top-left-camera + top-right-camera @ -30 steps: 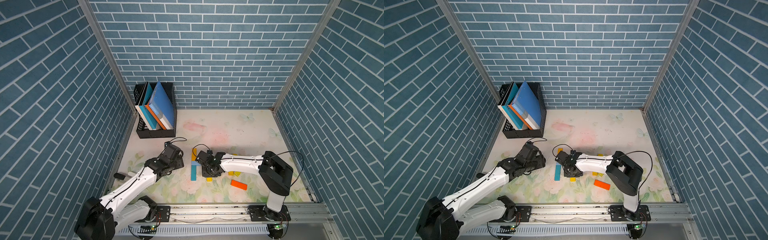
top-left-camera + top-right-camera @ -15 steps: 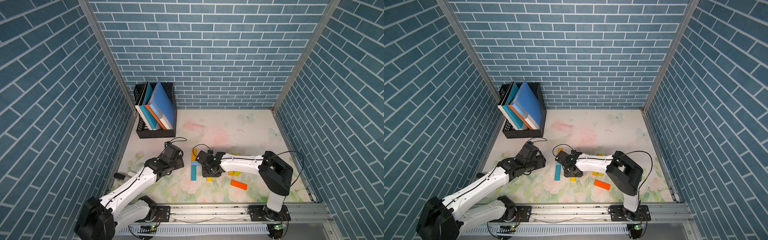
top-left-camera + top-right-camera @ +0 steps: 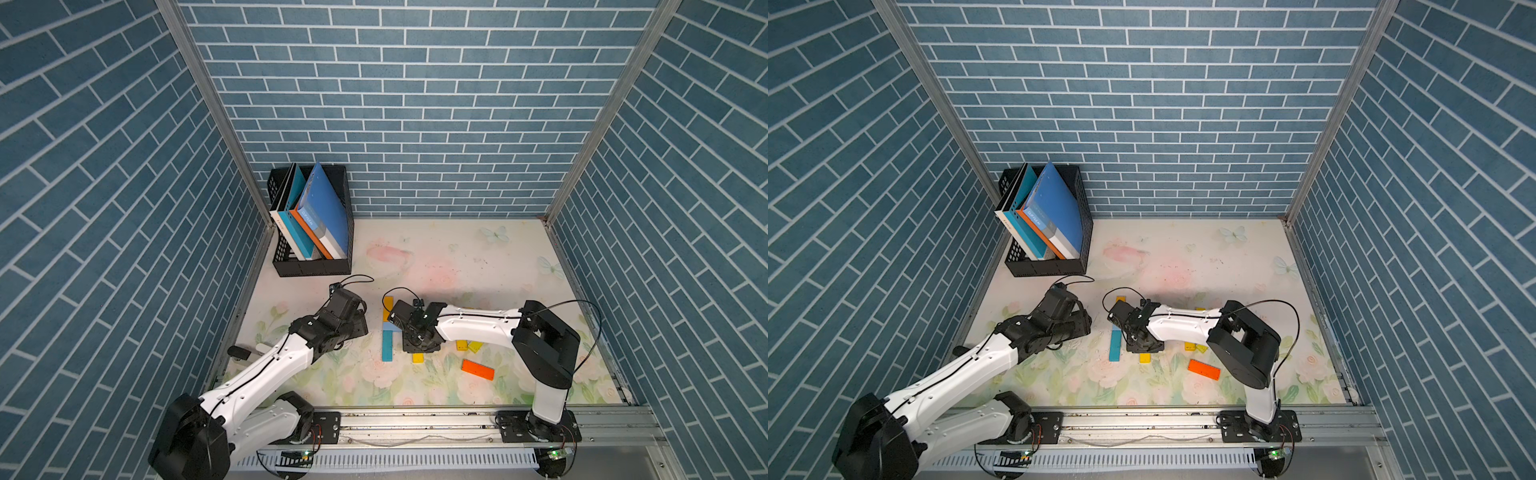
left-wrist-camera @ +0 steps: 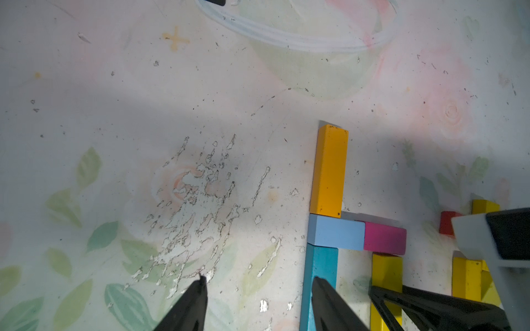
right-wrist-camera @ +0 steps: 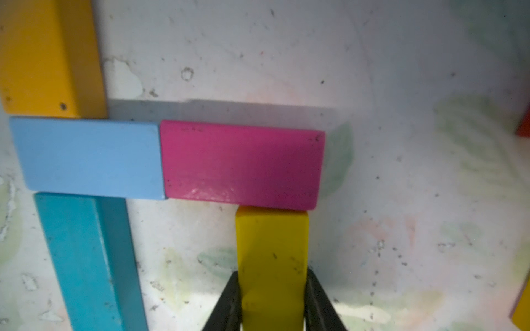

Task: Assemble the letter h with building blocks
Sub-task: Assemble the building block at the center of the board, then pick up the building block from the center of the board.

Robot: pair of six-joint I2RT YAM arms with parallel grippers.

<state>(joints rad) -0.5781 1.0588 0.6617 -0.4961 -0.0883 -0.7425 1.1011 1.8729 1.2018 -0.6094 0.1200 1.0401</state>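
Several building blocks lie joined on the mat: an orange-yellow block, a light blue block and a teal block in a line, with a magenta block reaching sideways from the light blue one. My right gripper is shut on a yellow block, whose end touches the magenta block's long side. My left gripper is open and empty, low over the mat beside the teal block. In a top view the right gripper hides most of the yellow block.
Loose yellow blocks and an orange block lie on the mat under the right arm. A red block sits near them. A black file holder with large books stands at the back left corner. Brick-patterned walls enclose the mat.
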